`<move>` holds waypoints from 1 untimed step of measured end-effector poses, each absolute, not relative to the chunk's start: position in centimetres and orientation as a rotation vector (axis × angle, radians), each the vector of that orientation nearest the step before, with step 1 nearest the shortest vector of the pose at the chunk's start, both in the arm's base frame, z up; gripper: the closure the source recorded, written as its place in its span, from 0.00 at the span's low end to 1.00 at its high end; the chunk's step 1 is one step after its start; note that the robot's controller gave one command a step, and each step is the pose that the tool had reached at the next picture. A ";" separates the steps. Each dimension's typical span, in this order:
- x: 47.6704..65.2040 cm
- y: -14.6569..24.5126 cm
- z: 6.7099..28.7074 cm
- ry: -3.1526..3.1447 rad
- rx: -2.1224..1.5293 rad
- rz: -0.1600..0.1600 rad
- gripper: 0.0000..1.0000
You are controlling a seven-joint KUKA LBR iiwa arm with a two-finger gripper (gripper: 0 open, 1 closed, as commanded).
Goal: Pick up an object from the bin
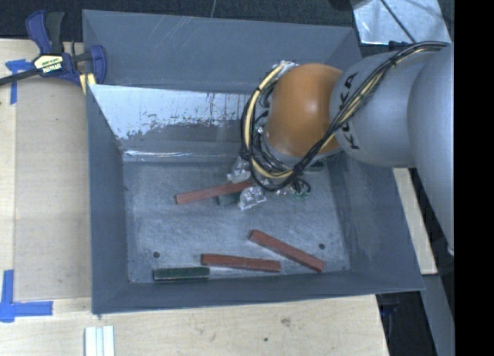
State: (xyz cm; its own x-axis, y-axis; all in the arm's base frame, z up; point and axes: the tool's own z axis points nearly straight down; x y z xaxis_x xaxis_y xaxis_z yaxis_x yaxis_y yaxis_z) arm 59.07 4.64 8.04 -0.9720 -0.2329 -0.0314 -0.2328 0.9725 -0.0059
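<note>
Grey metal bin [106,215], arm [397,115] in from the right, with its round orange cover [305,111] and looped cables hanging over the middle of the floor, toward the back. Gripper [245,184] is low, just under that cover and right down at the floor. The fingers [253,198] look parted, one silver tip on the far side and one on the near side of the right end of a reddish-brown flat stick [207,193]. The gap looks wider than the stick, so the claw is apart round it and not clamped, as far as I can see. That stick lies on the floor about mid-bin, nearly level, with its left end free and pointing to the left wall. A small dark bit [226,201] sits just beside the stick's near edge, close to the gripper, too small to tell what it is. Three more sticks lie well apart from the claw along the front. A second reddish-brown stick [285,250] is slanted at front right. A third reddish-brown stick [241,263] lies flat at front middle, its right end near the slanted one. A dark green stick [181,273] lies against the front wall, left of that.
</note>
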 end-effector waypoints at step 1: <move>62.4 6.3 21.3 3.107 -0.433 0.000 1.00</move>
